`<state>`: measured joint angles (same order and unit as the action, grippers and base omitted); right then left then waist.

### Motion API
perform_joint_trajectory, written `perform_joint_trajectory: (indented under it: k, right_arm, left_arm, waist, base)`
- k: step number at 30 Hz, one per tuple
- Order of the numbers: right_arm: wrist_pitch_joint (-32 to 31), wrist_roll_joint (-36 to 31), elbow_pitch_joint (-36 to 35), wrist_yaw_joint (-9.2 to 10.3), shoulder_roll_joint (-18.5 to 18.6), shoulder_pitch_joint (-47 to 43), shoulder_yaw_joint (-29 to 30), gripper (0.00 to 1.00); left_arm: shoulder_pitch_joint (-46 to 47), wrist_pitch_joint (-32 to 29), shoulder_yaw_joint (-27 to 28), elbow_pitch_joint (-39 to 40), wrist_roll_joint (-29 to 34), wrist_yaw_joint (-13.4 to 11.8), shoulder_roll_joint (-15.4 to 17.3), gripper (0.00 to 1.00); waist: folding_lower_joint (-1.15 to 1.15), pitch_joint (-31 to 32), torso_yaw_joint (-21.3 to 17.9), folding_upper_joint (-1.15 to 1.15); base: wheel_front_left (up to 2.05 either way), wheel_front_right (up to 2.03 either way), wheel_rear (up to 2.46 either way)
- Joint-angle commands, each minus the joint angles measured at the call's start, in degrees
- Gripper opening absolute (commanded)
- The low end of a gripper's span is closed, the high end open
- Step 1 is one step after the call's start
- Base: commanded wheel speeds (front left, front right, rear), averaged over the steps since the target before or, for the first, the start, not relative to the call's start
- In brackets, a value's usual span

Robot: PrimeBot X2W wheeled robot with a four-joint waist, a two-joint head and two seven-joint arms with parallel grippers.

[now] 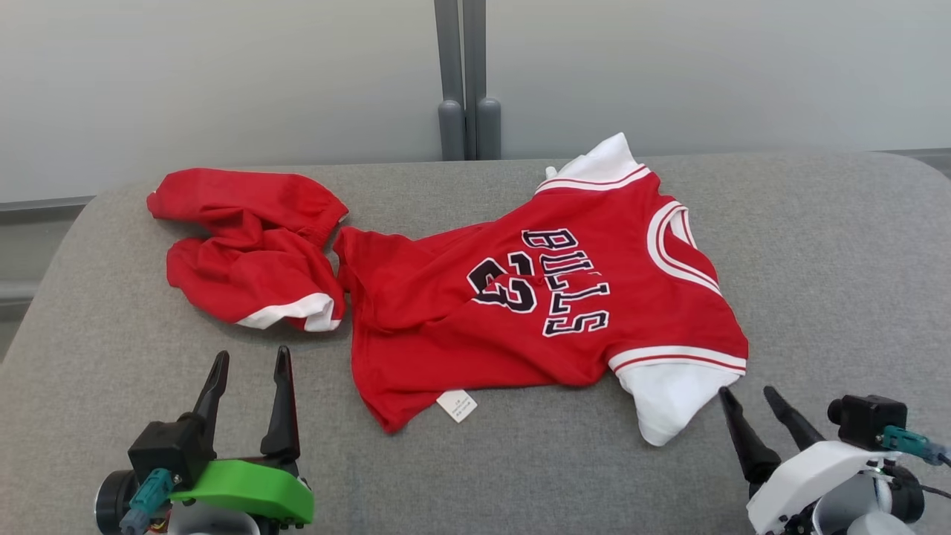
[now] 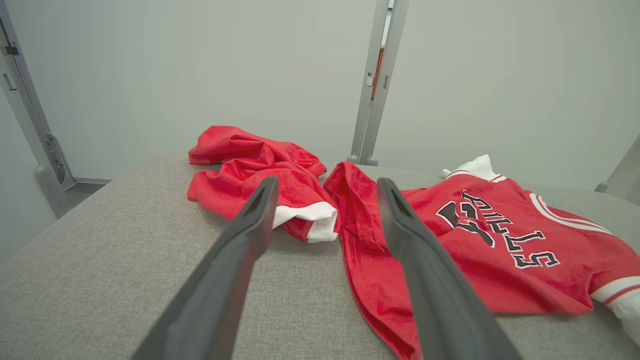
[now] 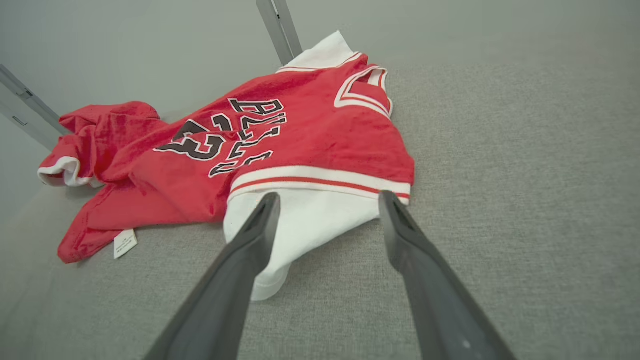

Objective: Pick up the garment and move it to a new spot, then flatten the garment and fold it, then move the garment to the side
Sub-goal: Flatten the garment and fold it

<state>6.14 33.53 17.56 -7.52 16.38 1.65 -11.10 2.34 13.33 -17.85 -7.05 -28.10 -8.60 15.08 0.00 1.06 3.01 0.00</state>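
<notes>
A red jersey (image 1: 550,312) with white sleeves and dark "BULLS 23" lettering lies rumpled across the middle of the grey surface (image 1: 817,282); the right wrist view shows this jersey (image 3: 300,135) too, and so does the left wrist view (image 2: 490,250). Red shorts (image 1: 252,253) with white trim lie crumpled at its left end, touching it. My left gripper (image 1: 249,360) stands open at the lower left, short of the shorts (image 2: 250,175), nothing between its fingers. My right gripper (image 1: 750,394) is open just below the jersey's near white sleeve (image 3: 305,225).
The grey padded surface has a rounded far edge, with a pale wall and a grey vertical post (image 1: 466,82) behind it. A white label (image 1: 456,406) hangs off the jersey's near hem. Bare fabric lies to the right of the jersey and along the front.
</notes>
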Motion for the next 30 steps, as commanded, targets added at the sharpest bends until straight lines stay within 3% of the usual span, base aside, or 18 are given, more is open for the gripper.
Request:
perform_joint_trajectory:
  k: [1, 7, 13, 15, 16, 22, 27, 30]
  right_arm:
    - [-1.6, 1.4, 1.2, 0.07, -0.8, 0.3, 0.1, 1.00]
    - [-8.1, 7.4, 6.8, 0.04, -4.0, 3.1, 0.6, 1.00]
    - [-10.3, 13.1, 12.6, 0.04, -6.4, 6.6, 2.1, 1.00]
    - [-10.0, 14.5, 13.7, 0.04, -6.1, 7.3, 2.1, 0.30]
    - [-9.7, 14.9, 14.0, 0.04, -5.8, 7.6, 2.1, 0.00]
    - [-6.8, 16.6, 12.1, 0.04, -2.8, 8.9, 2.0, 0.00]
    - [-6.4, 12.9, 8.4, 0.03, 0.0, 11.6, 0.5, 0.00]
    - [-7.9, 10.1, 7.4, 0.03, -0.3, 14.5, -1.2, 0.00]
  left_arm:
    - [0.5, -0.1, -0.1, -0.1, -0.1, 0.1, -0.1, 1.00]
    - [1.3, -0.5, -0.7, -0.4, -0.1, 0.4, -0.1, 1.00]
    - [2.1, -0.7, -1.1, -0.7, -0.1, 0.4, -0.2, 1.00]
    - [2.3, -0.6, -1.2, -0.9, -0.2, 0.3, -0.1, 1.00]
    - [2.3, -0.6, -1.2, -1.0, -0.2, 0.3, -0.1, 1.00]
    - [2.8, -0.5, -1.7, -1.4, -0.2, 0.5, -0.3, 1.00]
    - [3.0, -0.6, -2.6, -1.7, -0.2, 0.7, -0.8, 1.00]
    - [3.3, -0.6, -2.8, -1.9, -0.4, 0.8, -1.1, 1.00]
  waist:
    - [0.00, -0.1, 0.3, 0.00]
    - [0.00, -0.6, 1.8, 0.00]
    - [0.00, -1.7, 3.7, 0.00]
    - [0.00, -2.0, 4.3, 0.00]
    - [0.00, -2.0, 4.5, 0.00]
    - [0.00, -2.3, 6.2, 0.00]
    - [0.00, -2.9, 8.1, 0.00]
    - [0.00, -3.5, 9.0, 0.00]
  base:
    - [0.00, 0.00, 0.00]
    - [0.00, 0.00, 0.00]
    - [0.00, 0.00, 0.00]
    - [0.00, 0.00, 0.00]
    - [0.00, 0.00, 0.00]
    - [0.00, 0.00, 0.00]
    - [0.00, 0.00, 0.00]
    - [0.00, 0.00, 0.00]
